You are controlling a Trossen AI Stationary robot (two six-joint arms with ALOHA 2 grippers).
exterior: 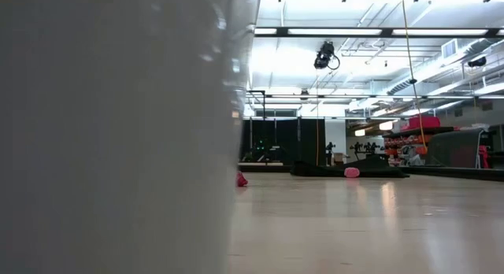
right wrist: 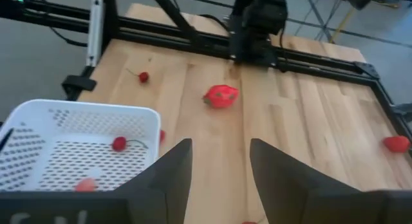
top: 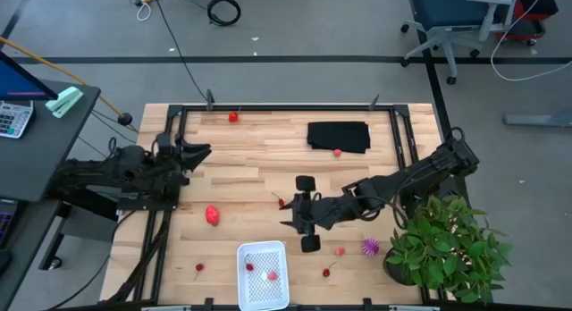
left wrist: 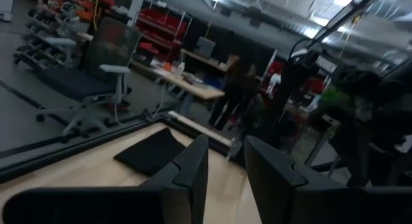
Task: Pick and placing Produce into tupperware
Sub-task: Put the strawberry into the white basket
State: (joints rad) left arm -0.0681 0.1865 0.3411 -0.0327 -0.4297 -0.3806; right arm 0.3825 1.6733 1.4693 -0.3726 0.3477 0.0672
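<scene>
Item: white tupperware [top: 263, 273], worktop's near edge, two red produce pieces inside. Right gripper [top: 307, 214], fingers apart and empty, hangs mid-worktop beside it, likely between picks. Left gripper [top: 198, 153] moving at left edge, parted.

I count one white tupperware [top: 262, 246], one black cloth [top: 339, 135], one potted plant [top: 447, 244], one spiky purple piece [top: 370, 247], one larger red-pink piece [top: 212, 214], and eight small red pieces [top: 233, 117].
</scene>
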